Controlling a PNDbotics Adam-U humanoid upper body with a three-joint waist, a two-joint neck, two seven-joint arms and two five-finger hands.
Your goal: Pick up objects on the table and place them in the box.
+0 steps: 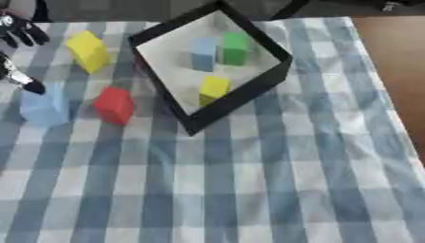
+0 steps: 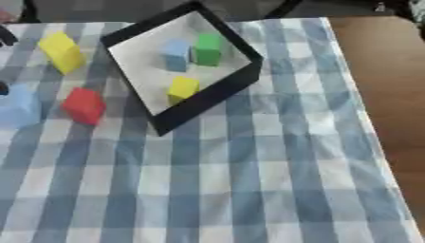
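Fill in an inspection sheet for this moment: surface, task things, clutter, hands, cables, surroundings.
Surface: blue and white checked cloth over the table, lying flat.
Task things: black box turned cornerwise, holding a light blue block, a green block and a small yellow block. Outside it, to its left: a tall yellow block, a red block and a pale blue block.
Clutter: nothing seen.
Hands: left hand at the upper left edge, black fingers reaching down to the pale blue block; contact unclear. Right hand not in view.
Cables: nothing seen.
Surroundings: bare brown table top on the right.
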